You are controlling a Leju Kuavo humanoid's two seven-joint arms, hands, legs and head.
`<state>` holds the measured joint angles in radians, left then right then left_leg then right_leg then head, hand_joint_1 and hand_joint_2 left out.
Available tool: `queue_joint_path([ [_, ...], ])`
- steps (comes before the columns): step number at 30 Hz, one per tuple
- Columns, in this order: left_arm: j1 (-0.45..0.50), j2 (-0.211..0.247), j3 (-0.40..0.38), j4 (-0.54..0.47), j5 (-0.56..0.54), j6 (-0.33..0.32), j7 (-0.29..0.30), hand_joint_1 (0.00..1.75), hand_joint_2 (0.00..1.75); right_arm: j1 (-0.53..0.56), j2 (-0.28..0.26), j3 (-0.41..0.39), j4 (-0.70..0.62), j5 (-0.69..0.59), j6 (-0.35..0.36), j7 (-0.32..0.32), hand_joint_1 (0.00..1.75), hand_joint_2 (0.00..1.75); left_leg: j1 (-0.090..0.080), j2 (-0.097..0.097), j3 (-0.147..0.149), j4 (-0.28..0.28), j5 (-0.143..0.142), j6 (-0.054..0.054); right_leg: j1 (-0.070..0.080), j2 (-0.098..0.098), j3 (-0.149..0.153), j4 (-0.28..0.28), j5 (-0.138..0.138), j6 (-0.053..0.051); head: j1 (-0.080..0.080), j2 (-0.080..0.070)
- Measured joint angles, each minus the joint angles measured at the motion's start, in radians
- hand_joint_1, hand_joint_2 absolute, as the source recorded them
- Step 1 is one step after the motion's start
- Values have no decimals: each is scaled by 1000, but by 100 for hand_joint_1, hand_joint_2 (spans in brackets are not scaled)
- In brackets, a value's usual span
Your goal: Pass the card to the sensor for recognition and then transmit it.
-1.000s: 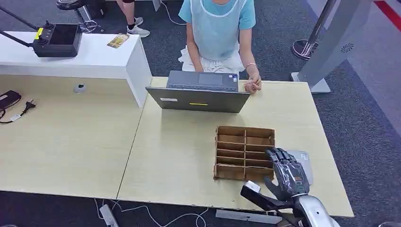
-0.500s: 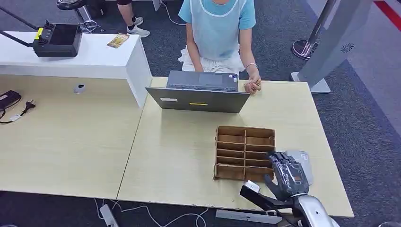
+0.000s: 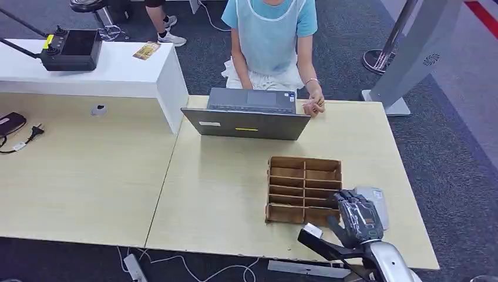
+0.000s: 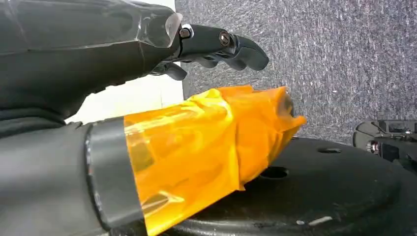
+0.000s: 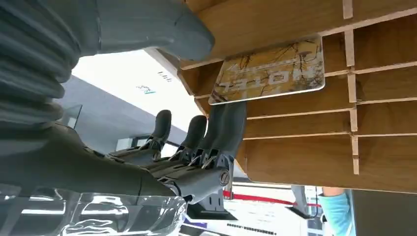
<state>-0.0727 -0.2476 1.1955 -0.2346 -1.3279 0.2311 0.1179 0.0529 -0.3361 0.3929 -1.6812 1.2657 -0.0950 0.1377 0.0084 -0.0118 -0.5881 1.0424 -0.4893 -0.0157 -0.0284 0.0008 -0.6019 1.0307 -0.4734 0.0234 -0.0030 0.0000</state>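
The right hand [image 3: 356,218] is at the near right corner of the wooden compartment box [image 3: 303,189], which stands on the light wooden table [image 3: 223,194]. In the right wrist view the card [image 5: 269,71], printed in yellow-brown with the word HOTEL, sits in one compartment of the box, and its long axis runs along the length of that compartment. One short end of the card points toward the hand, and the other points deeper into the box. The dark fingers [image 5: 227,123] reach up to the card's near end and the thick thumb [image 5: 162,27] lies on the other side of it, but I cannot tell if they already pinch the card. Just beside the box, on its right, lies a flat grey sensor [image 3: 376,202]. The left hand [image 4: 216,44] is seen over grey carpet, its fingers loosely curved and apart, holding nothing. A person [image 3: 270,35] sits behind an open laptop [image 3: 246,114] at the far edge of the table.
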Motion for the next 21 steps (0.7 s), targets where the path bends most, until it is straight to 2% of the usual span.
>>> queue_joint_path([
  [2, 0, 0, 0, 0, -1, 0, 0, 0, 0, 0, 1, 0, 0, 2, 0, 0, 122, 175, 0, 0, 0, 0, 0, 0, 0, 0, 0, 0, 0, 0, 0, 0],
  [4, 0, 0, 0, 0, -2, 0, 0, 0, 0, -1, 2, 0, 0, 3, 0, 0, 126, 175, 0, 0, 0, 0, 0, 0, 0, 0, 0, 0, 0, 0, 0, 0],
  [7, 0, 0, 0, 0, -2, 0, 0, 0, 0, -2, 2, 0, 0, 4, -2, 0, 122, 175, 0, 0, 0, 0, 0, 0, 0, 0, 0, 0, 0, 0, 0, 0],
  [8, 0, 0, 0, 0, -2, 0, 0, 0, 0, -4, 2, 1, 0, 5, -3, 0, 129, 175, 0, 0, 0, 0, 0, 0, 0, 0, 0, 0, 0, 0, 0, 0],
  [21, 0, 0, 0, 0, 0, 0, -2, 0, 0, -12, 8, 6, 1, 12, -11, 0, 138, 175, 0, 0, 0, 0, 0, 0, 0, 0, 0, 0, 0, 0, 0, 0],
])
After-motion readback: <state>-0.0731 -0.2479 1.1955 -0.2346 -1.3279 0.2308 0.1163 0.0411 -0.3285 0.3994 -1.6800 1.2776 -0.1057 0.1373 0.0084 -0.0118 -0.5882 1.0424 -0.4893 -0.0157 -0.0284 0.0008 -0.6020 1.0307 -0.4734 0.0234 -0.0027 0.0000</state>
